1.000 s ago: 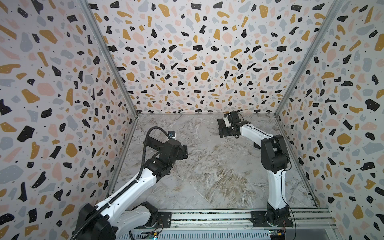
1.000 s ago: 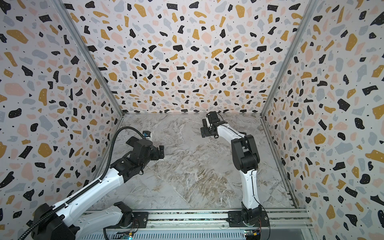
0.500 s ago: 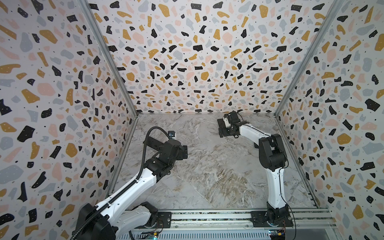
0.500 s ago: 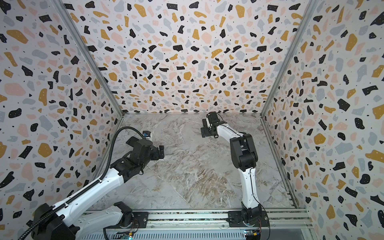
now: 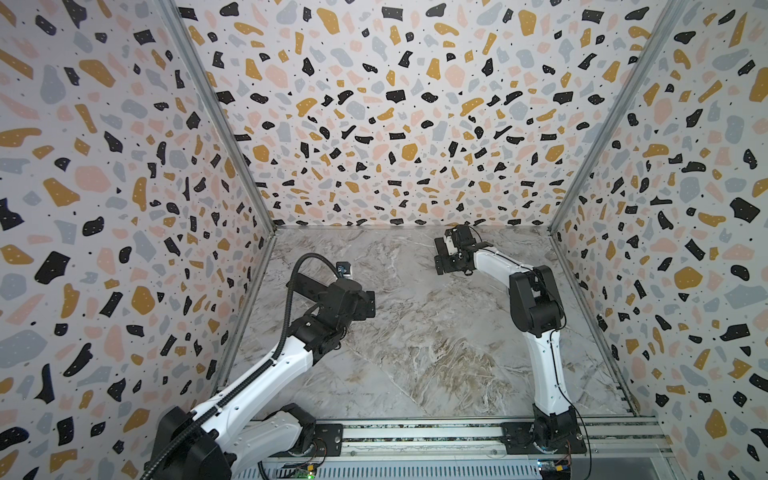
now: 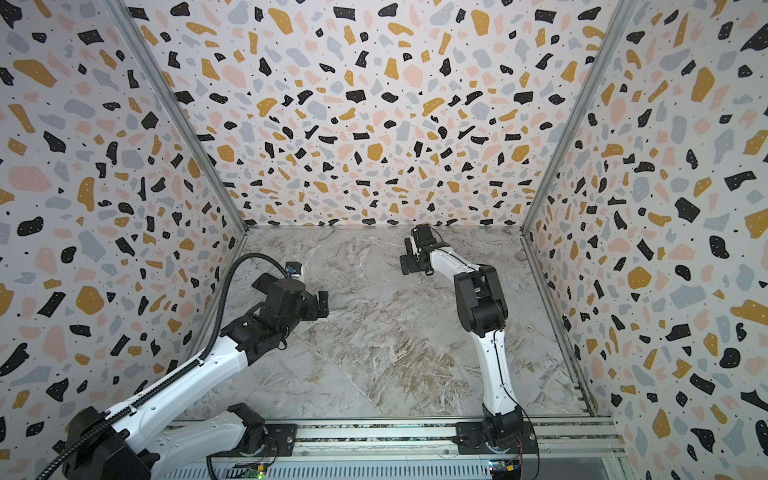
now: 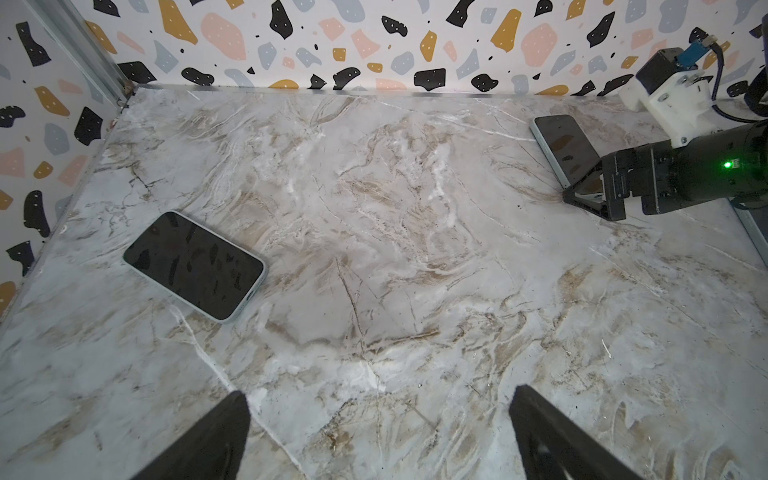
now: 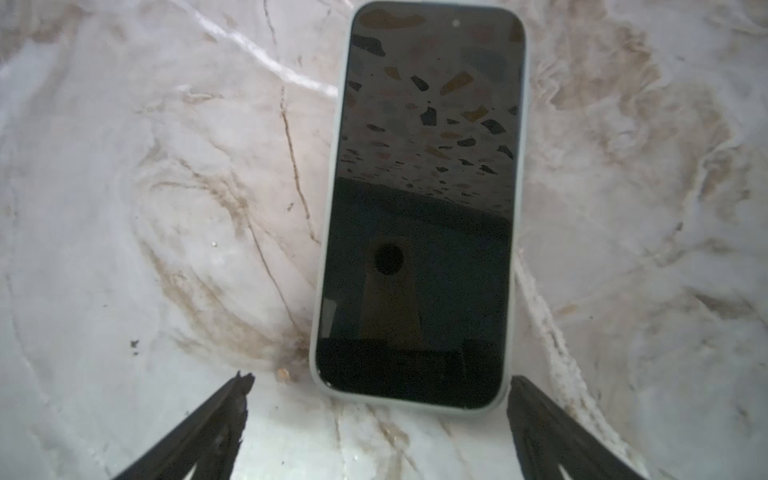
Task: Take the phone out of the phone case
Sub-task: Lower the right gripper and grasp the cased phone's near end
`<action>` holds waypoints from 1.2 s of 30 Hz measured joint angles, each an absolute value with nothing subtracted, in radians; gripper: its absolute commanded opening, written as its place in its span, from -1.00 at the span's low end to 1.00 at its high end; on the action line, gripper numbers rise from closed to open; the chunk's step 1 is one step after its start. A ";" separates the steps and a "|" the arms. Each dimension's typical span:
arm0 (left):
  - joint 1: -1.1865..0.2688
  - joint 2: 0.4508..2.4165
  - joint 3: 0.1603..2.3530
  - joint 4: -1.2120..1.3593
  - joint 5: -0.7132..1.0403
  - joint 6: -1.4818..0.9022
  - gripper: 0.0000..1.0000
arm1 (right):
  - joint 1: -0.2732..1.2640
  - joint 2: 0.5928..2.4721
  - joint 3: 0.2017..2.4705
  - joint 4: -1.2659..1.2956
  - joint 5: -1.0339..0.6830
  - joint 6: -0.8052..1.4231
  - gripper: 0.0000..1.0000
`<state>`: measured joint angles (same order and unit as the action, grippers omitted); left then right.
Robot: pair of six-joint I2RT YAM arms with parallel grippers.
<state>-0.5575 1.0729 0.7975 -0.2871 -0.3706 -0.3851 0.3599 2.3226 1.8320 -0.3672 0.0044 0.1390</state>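
Observation:
A phone (image 8: 424, 208) with a dark screen lies flat on the marble floor inside a pale grey-green phone case (image 8: 328, 249), whose rim frames it. My right gripper (image 8: 380, 379) is open, low over the floor near the back wall. The phone's near end lies between its fingertips (image 8: 232, 399) without touching them. From the left wrist view, the same phone (image 7: 563, 143) lies in front of the right gripper (image 7: 582, 191). In both top views the right gripper (image 5: 440, 255) (image 6: 405, 259) hides part of it. My left gripper (image 7: 380, 392) (image 5: 368, 305) is open over bare floor, holding nothing.
A second dark-screened phone with a pale rim (image 7: 195, 266) lies flat near the left wall, ahead of the left gripper. Patterned walls (image 5: 374, 124) close in the marble floor (image 5: 415, 332) on three sides. A metal rail (image 5: 415, 434) runs along the front.
The right arm's elbow has shifted slightly left while its gripper stays at the phone. The left arm has not moved.

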 measured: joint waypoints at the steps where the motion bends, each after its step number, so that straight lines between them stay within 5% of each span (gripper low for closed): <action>1: -0.558 1.073 0.797 -0.287 -0.371 -0.385 1.00 | 0.359 2.326 1.837 -0.367 0.006 0.141 0.98; 36: -0.558 1.060 0.787 -0.285 -0.364 -0.385 0.99 | 0.329 2.564 2.215 -0.453 0.030 0.182 0.77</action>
